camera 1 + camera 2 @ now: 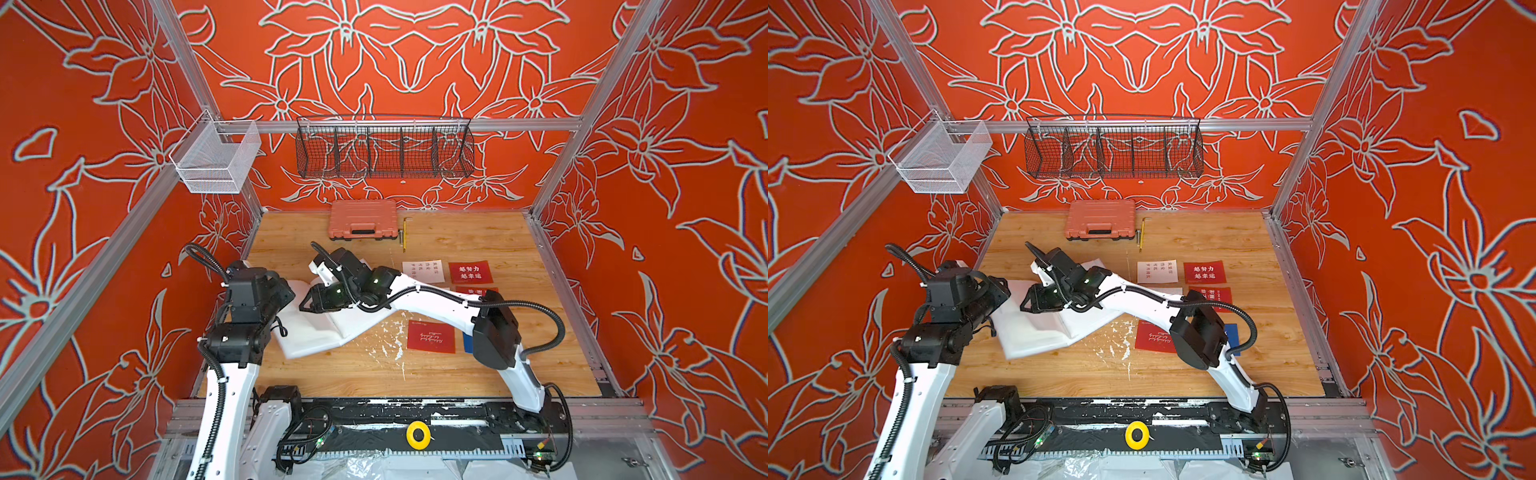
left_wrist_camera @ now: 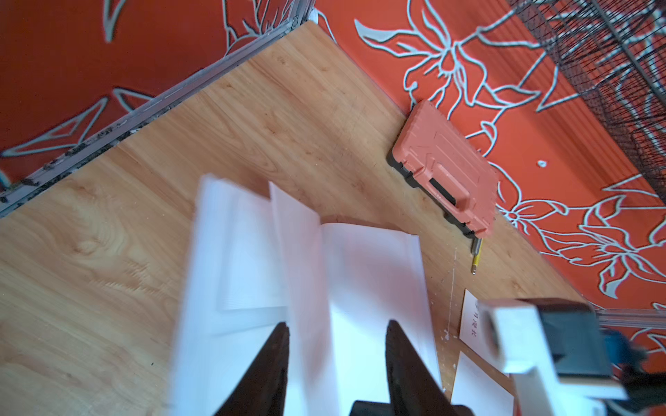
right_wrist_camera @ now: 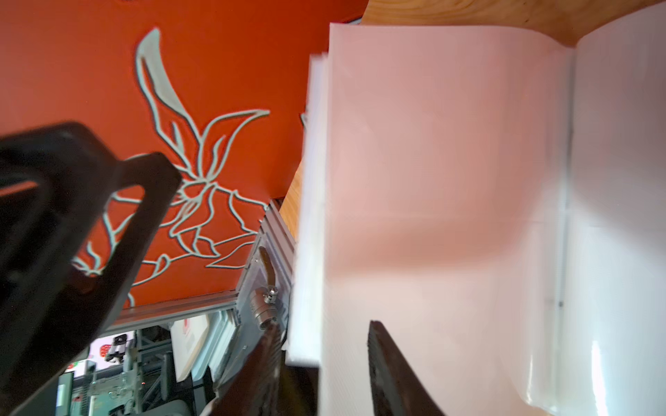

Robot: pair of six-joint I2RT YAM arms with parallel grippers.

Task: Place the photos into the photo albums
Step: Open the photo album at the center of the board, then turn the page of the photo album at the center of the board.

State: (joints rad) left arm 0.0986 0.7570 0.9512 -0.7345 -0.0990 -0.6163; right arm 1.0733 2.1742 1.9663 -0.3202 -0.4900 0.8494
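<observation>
Dark fingers of the left gripper fill the lower centre of its wrist view, part-open astride one raised page of the open photo album, which lies left of centre on the table. The right gripper stands loosely apart around the page-stack edge. Further right the photos lie flat.

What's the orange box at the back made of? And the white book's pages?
The orange-pink case looks like hard moulded plastic with a matte finish, and ribs are pressed into its lid. The photo album seems to have pages of thin plastic sleeve, slightly glossy. They curve softly and show bright glare streaks, though coated paper can't be ruled out.
</observation>
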